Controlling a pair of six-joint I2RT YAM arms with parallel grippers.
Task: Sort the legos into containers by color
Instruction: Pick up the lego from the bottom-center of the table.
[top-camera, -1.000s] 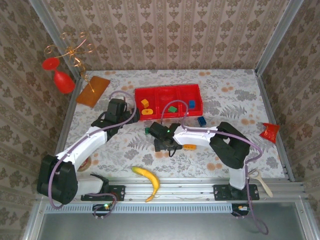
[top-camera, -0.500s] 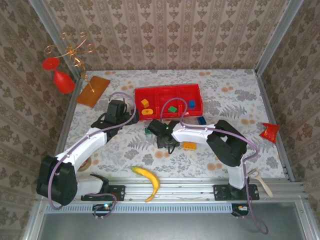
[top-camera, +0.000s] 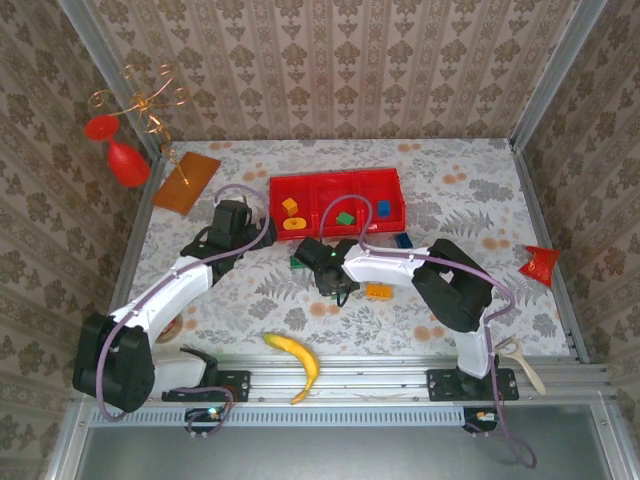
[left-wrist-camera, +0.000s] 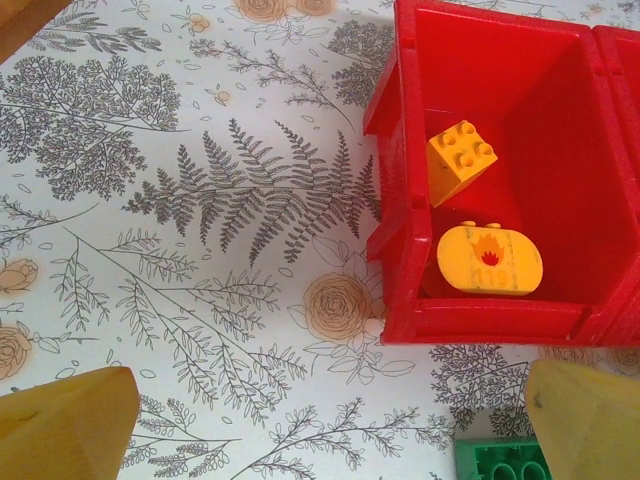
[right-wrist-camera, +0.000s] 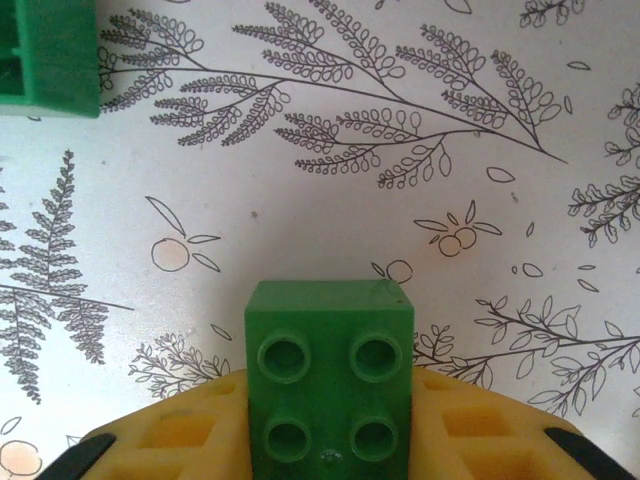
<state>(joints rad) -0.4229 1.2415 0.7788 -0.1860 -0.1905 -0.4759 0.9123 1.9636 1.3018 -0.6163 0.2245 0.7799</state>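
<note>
Counter (top-camera: 470, 190), covered in a pale leaf-and-flower print, seen from above. Far side, centre: red three-compartment tray (left-wrist-camera: 400, 170), flat on the surface. Far left corner: flat orange-brown board (top-camera: 186, 180). Just in front of the tray's right end: blue lego (top-camera: 403, 241). Nearer the middle: orange lego (top-camera: 379, 291) and, to its left, loose green lego (top-camera: 297, 262), the two apart. Pinched green lego (right-wrist-camera: 330, 330), studs up, sits in the closed right claw (right-wrist-camera: 330, 395); contact with the counter cannot be told. Near edge: banana (top-camera: 297, 362), partly over the metal rail. Right edge: small red object (top-camera: 540, 263).
</note>
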